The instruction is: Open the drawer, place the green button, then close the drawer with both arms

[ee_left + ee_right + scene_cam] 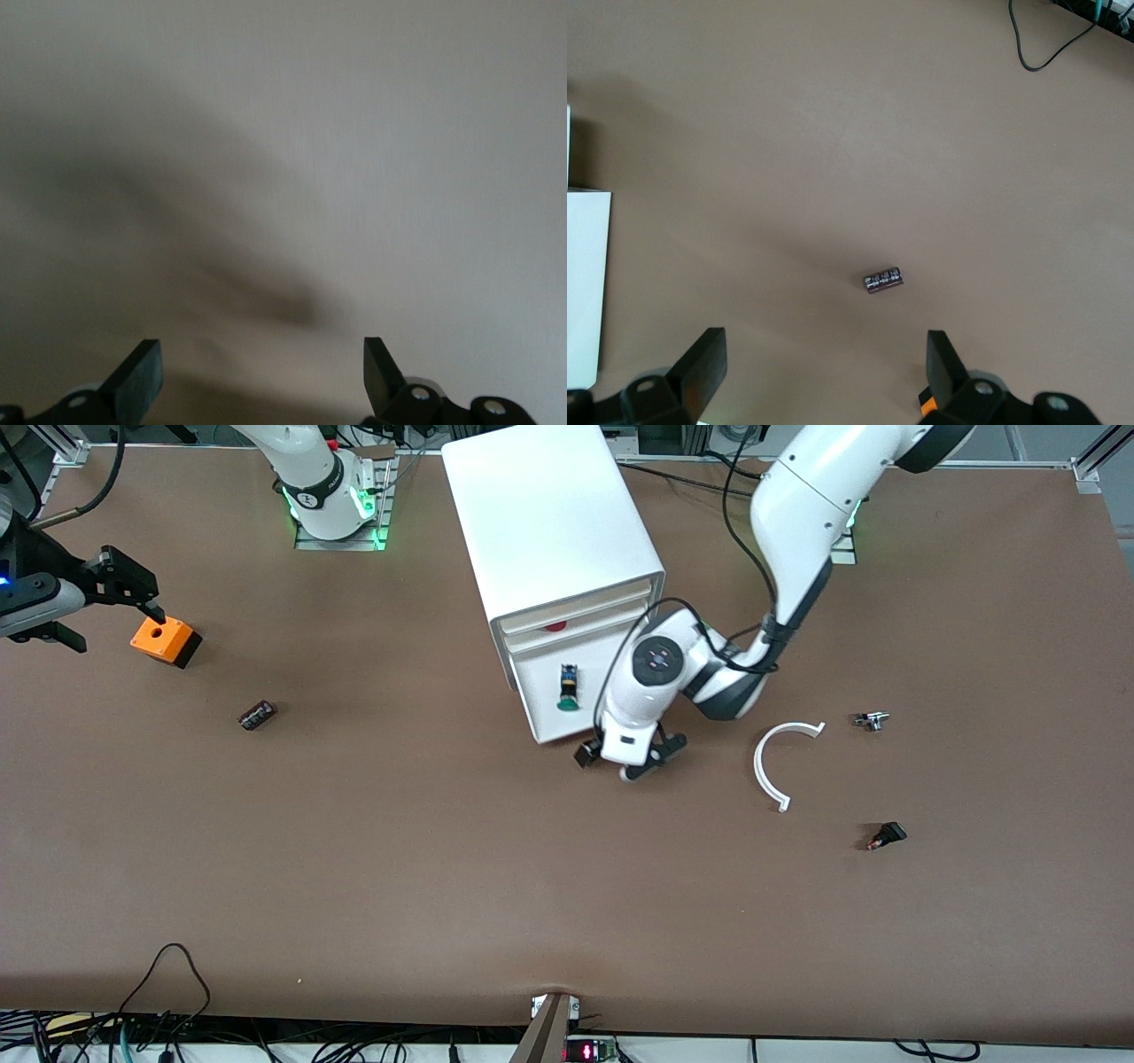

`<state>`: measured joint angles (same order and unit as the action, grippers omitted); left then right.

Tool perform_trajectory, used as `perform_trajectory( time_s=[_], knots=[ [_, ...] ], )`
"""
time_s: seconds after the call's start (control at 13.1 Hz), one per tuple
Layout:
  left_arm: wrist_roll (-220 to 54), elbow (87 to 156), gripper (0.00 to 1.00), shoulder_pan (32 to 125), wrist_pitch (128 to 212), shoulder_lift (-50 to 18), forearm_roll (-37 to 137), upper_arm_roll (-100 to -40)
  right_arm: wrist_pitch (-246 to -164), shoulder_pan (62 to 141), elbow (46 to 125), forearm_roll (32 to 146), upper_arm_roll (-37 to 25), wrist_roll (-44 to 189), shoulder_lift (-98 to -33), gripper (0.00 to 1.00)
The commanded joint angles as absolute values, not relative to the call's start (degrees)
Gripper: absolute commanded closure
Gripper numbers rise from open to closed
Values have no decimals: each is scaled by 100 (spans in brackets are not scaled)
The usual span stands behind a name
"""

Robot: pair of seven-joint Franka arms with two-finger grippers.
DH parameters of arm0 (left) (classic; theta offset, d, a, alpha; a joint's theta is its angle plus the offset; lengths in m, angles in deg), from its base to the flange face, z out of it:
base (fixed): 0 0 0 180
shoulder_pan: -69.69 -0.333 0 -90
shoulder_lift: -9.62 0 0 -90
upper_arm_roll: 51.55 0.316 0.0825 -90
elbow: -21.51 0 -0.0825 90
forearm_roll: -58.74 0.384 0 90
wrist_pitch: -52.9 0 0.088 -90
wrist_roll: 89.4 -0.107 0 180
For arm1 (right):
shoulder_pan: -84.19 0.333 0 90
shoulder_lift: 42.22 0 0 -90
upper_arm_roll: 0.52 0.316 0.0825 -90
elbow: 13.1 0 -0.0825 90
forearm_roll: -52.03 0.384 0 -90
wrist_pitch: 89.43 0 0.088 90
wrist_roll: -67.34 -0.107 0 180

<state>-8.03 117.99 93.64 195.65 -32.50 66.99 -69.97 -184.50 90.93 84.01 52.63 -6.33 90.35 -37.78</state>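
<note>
With the button (pixel 567 688) lying in the pulled-out drawer (pixel 567 691) of the white cabinet (pixel 549 522), the left claw (pixel 631 757), wide and empty at the drawer's front, should push squarely, while the right claw (pixel 120 593), wide, waits over the orange box (pixel 165 640).

Left arm (pixel 802 522) reaches down from its base, elbow bent, wrist (pixel 657 662) folded low. Left gripper (pixel 631 759) sits close to the tabletop, jaws wide apart with nothing between them, both black fingertips (pixel 142 376) seen in the left wrist view aimed at the plain brown tabletop right below the jaws. Right arm (pixel 306 474) waits out at its own end. Right gripper (pixel 133 593) is up in the air, jaws spread, empty, fingertips (pixel 704 363) pointing down at bare tabletop.
</note>
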Motion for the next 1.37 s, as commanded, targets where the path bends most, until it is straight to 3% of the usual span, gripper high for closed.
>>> perform_trajectory(
  time_s=[0.0, 0.38, 1.3],
  knots=[
    [-206, 11986, 0, 9464, 19249, -2994, 6833, -7219, -18435, 8999, 8297, 5142, -535, 9045, -3773, 0],
    [-221, 11977, 0, 9588, 18519, -2879, 7245, -7606, -18461, 8990, 8130, 5238, -553, 8547, -3940, 0],
    [-1584, 11995, 0, 9553, 18412, -3169, 6271, -7870, -18567, 9016, 7963, 5203, -536, 8149, -4081, 0]
  ],
)
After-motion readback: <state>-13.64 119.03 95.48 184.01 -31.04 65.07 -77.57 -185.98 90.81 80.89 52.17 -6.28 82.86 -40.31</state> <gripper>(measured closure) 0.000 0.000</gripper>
